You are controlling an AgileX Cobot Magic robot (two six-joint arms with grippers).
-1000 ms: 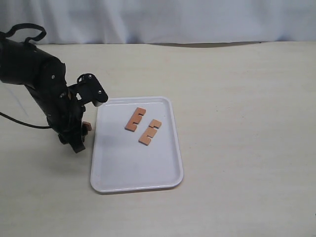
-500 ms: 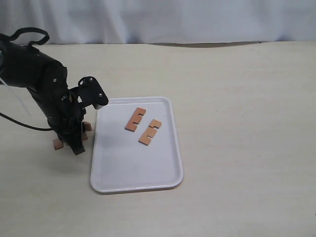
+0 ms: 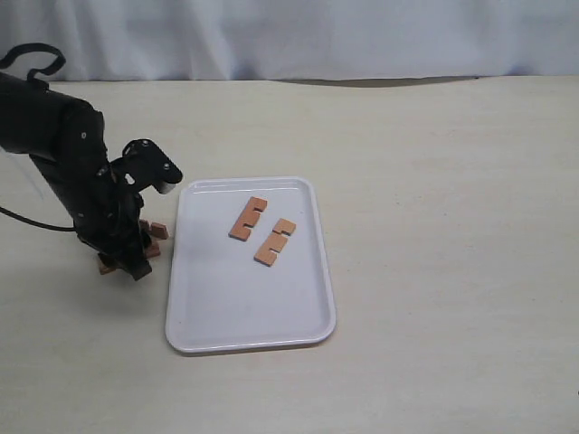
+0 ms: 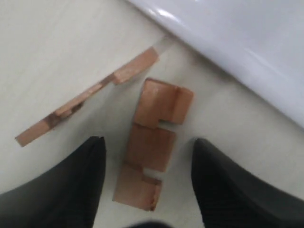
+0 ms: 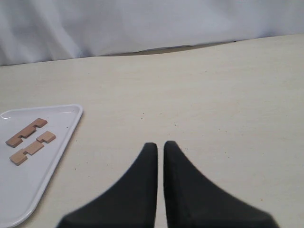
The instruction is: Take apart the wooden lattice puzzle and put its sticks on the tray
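Note:
No assembled lattice puzzle shows; the sticks lie apart. Two sticks [image 3: 247, 218] [image 3: 274, 241] rest flat on the white tray [image 3: 217, 316], also seen in the right wrist view as sticks [image 5: 26, 131] [image 5: 33, 147] on the tray [image 5: 57, 137]. Two more lie on the table left of the tray: one stick [image 4: 152, 149] flat, the other stick [image 4: 85, 97] standing on its edge. My left gripper [image 4: 147, 142] [image 3: 136, 260] hangs open just above the flat one, a finger on either side, not touching it. My right gripper [image 5: 160, 144] is shut on nothing, over bare table.
The tray's rim [image 4: 228, 52] runs close beside the two loose sticks. A white curtain [image 3: 289, 36] closes off the back of the beige table. The right arm is outside the exterior view.
The left arm has shifted left, away from the tray's edge. A second stick, hidden behind the arm a second ago, now shows on the table beside it.

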